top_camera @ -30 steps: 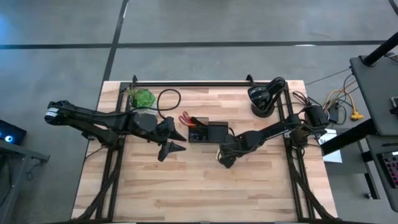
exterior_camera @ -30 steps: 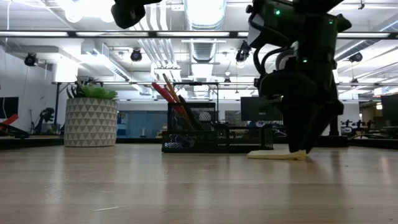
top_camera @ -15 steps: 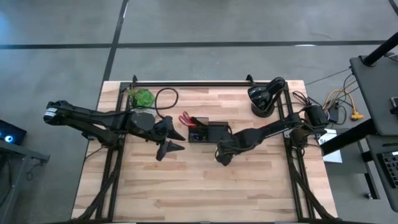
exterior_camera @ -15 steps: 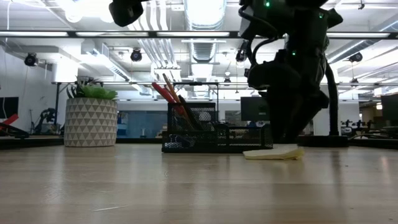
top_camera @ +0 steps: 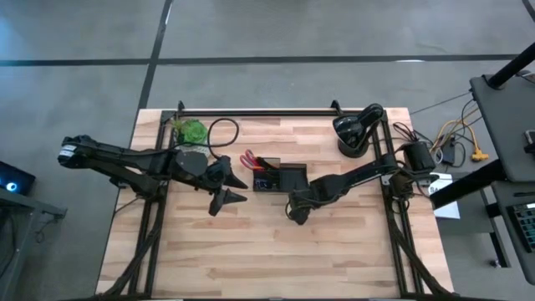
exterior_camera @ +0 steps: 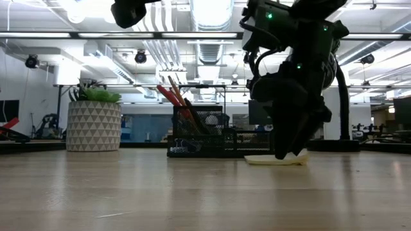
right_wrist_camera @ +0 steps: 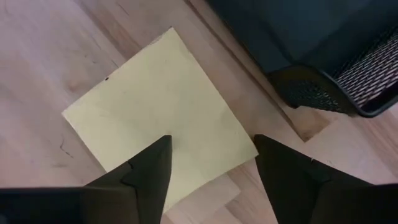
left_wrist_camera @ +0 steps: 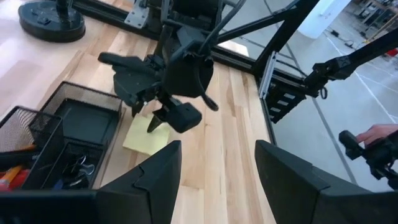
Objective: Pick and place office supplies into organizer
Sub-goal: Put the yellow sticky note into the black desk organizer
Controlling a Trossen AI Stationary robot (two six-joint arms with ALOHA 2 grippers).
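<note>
A square yellow sticky-note pad (right_wrist_camera: 155,112) lies flat on the wood just in front of the black wire-mesh organizer (top_camera: 280,178), and shows in the low view (exterior_camera: 270,160) and the left wrist view (left_wrist_camera: 142,138). My right gripper (right_wrist_camera: 211,142) stands open over the pad, fingers pointing down (exterior_camera: 286,154). Red-handled scissors (top_camera: 248,159) and pencils (exterior_camera: 173,96) stick up out of the organizer's left part. My left gripper (top_camera: 230,188) hangs open above the table, left of the organizer, touching nothing. My right gripper comes at the pad from above with its fingers apart. One fingertip (right_wrist_camera: 163,146) is on the pad's top face near one edge. The other fingertip (right_wrist_camera: 261,146) stands just off the pad's corner, over bare wood. The pad lies flat on the table.
A potted plant (top_camera: 192,131) and a loop of black cable (top_camera: 226,131) sit at the far left. A round black lamp base (top_camera: 351,134) stands at the far right. The table's near half is bare wood. A person's hand (left_wrist_camera: 379,134) shows beyond the table's right side.
My right gripper has moved toward the table's left, staying low over the pad. The pad has slid a little the same way along the wood, still flat.
</note>
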